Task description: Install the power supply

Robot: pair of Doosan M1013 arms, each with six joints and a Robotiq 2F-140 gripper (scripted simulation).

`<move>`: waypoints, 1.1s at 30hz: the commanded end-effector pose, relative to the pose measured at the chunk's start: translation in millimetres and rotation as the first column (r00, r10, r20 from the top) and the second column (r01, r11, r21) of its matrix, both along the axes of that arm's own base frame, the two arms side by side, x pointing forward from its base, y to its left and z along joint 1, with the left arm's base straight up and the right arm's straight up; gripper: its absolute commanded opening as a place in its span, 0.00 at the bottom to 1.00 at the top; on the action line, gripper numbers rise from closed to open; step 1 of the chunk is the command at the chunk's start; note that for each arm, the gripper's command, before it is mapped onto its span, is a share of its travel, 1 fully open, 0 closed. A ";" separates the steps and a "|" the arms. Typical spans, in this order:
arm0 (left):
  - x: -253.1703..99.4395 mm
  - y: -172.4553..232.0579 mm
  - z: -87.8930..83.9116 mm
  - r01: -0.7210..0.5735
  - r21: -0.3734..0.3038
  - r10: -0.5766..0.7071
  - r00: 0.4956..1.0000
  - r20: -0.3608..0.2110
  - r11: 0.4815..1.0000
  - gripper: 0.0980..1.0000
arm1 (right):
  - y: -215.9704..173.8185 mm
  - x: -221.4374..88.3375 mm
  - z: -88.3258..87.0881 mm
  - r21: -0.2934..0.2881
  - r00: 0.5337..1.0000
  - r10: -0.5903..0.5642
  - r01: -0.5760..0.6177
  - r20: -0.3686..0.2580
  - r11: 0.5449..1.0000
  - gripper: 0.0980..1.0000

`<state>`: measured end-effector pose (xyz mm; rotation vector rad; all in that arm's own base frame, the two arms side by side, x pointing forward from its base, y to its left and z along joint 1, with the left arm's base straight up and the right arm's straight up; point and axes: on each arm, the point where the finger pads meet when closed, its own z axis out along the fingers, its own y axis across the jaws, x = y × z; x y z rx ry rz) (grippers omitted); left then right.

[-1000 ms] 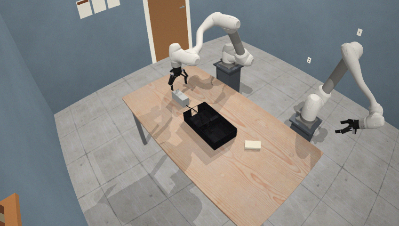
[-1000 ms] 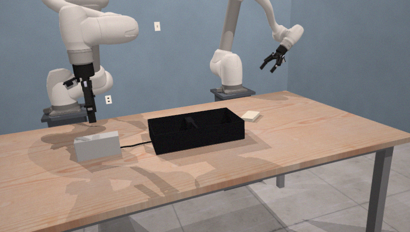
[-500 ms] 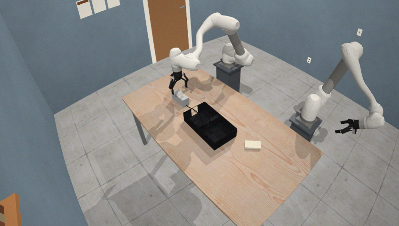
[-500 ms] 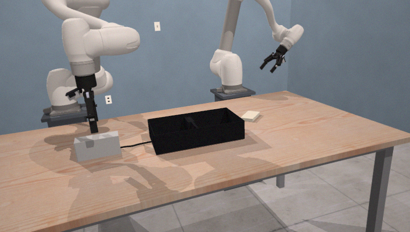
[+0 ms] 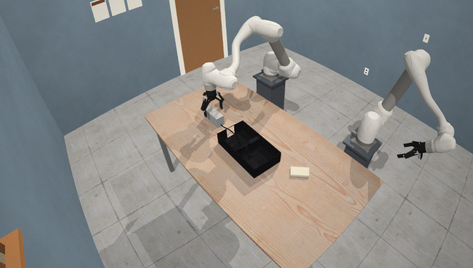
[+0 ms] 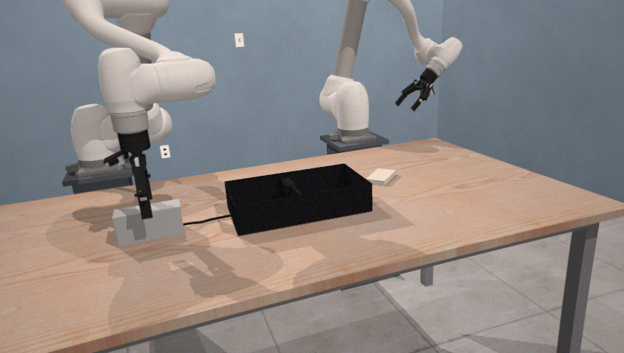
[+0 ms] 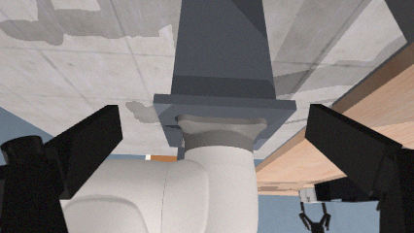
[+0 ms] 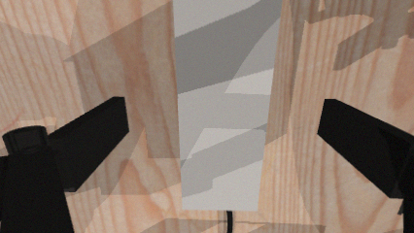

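"Jaws on the right gripper point(image 5: 213, 111) point(image 6: 146, 212) point(image 7: 313, 205) point(image 8: 224, 116)?"

"Released, spread wide, pointing down. I've got the power supply point(image 5: 215, 116) point(image 6: 160, 225) point(image 7: 307, 195) point(image 8: 224, 112) between the fingers, a gap showing on each side in the wrist view. It's on the table point(image 5: 315, 212) point(image 6: 481, 183) point(image 7: 389, 107) point(image 8: 146, 24), outside the case."

"Next out from the jaws?"

"Cable point(image 5: 226, 127) point(image 6: 205, 220) point(image 8: 229, 222). Leaves the supply's case-facing end, enters through the slot in the rear panel point(image 5: 239, 125). Then the computer case point(image 5: 267, 166) point(image 6: 306, 207) point(image 7: 335, 190), flat on the table, apart from the supply."

"Plug through?"

"Can't confirm. Black on black in there. Might be the dark lump past the inner wall point(image 5: 250, 142), but I wouldn't swear to it."

"Beyond the case?"

"Cream block point(image 5: 299, 171) point(image 6: 381, 176), on the far side of the case from my jaws. Touching neither supply nor visible cable."

"Left gripper point(image 5: 402, 150) point(image 6: 406, 106) point(image 7: 215, 121)?"

"Farthest out, off the table's edge in the top view. Jaws spread, nothing in them. Its own camera shows an arm pedestal point(image 7: 224, 58)."

right fingers point(image 5: 203, 104) point(image 6: 146, 209) | lowered, spread | from above supply point(image 5: 217, 119) point(image 6: 165, 223) point(image 8: 221, 146) to astride it, near finger beside its side
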<state>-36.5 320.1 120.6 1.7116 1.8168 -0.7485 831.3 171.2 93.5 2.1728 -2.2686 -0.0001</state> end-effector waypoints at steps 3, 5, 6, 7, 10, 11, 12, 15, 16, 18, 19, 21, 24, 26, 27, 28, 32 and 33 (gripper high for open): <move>-0.1 0.3 0.3 0.000 0.001 0.000 1.000 0.000 1.000 1.00 | 0.2 0.5 -7.6 0.001 1.000 0.000 0.000 0.002 1.000 1.00; -0.1 0.3 0.3 0.000 0.001 0.000 1.000 0.000 1.000 1.00 | 0.2 0.5 -13.2 0.001 1.000 0.000 0.000 0.002 1.000 1.00; -0.1 0.3 0.3 0.000 0.001 0.000 1.000 0.000 1.000 1.00 | 0.2 0.5 -15.9 0.001 1.000 0.000 0.000 0.002 1.000 1.00; -0.1 0.3 0.3 0.000 0.001 0.000 1.000 0.000 1.000 1.00 | 0.2 0.4 -18.3 0.001 1.000 0.000 0.000 0.002 1.000 1.00; -0.1 0.3 0.3 0.000 0.001 0.000 1.000 0.000 1.000 1.00 | 0.2 0.5 -24.9 0.001 1.000 0.000 0.000 0.002 1.000 1.00; -0.1 0.3 0.3 0.000 0.001 0.000 1.000 0.000 1.000 1.00 | 0.2 0.5 -26.7 0.001 1.000 0.000 0.000 0.002 1.000 1.00; -0.1 0.3 0.3 0.000 0.001 0.000 1.000 0.000 1.000 1.00 | 0.2 0.5 -28.4 0.001 1.000 0.000 0.000 0.002 1.000 1.00; -0.1 0.3 0.3 0.000 0.001 0.000 1.000 0.000 1.000 1.00 | 0.2 0.5 -32.6 0.001 1.000 0.000 0.000 0.002 1.000 1.00; -0.1 0.3 0.3 0.000 0.001 0.000 1.000 0.000 1.000 1.00 | 0.2 0.5 -33.6 0.001 1.000 0.000 0.000 0.002 1.000 1.00; -0.1 0.3 0.3 0.000 0.001 0.000 1.000 0.000 1.000 1.00 | 0.2 0.5 -35.3 0.001 1.000 0.000 0.000 0.002 1.000 1.00; -0.1 0.3 0.3 0.000 0.001 0.000 1.000 0.000 1.000 1.00 | 0.2 0.5 -35.3 0.001 1.000 0.000 0.000 0.002 1.000 1.00; -0.1 0.3 0.3 0.000 0.001 0.000 1.000 0.000 1.000 1.00 | 0.2 0.5 -36.0 0.001 1.000 0.000 0.000 0.002 1.000 1.00; -0.1 0.3 0.3 0.000 0.001 0.000 1.000 0.000 1.000 1.00 | 0.2 0.4 -37.2 0.001 1.000 0.000 0.000 0.002 1.000 1.00; -0.1 0.3 0.3 0.000 0.001 0.000 1.000 0.000 1.000 1.00 | 0.2 0.4 -37.5 0.001 1.000 0.000 0.000 0.002 1.000 1.00; -0.1 0.3 0.3 0.000 0.001 0.000 1.000 0.000 1.000 1.00 | 0.2 0.4 -37.6 0.001 1.000 0.000 0.000 0.002 1.000 1.00; -0.1 0.3 0.3 0.000 0.001 0.000 1.000 0.000 1.000 1.00 | 0.2 0.4 -37.6 0.001 1.000 0.000 0.000 0.002 1.000 1.00; -0.1 0.3 0.3 0.000 0.001 0.000 1.000 0.000 1.000 1.00 | 0.2 0.4 -37.6 0.001 1.000 0.000 0.000 0.002 1.000 0.00; -0.1 0.3 0.3 0.000 0.001 0.000 1.000 0.000 1.000 1.00 | 0.2 0.4 -37.6 0.001 1.000 0.000 0.000 0.002 1.000 0.00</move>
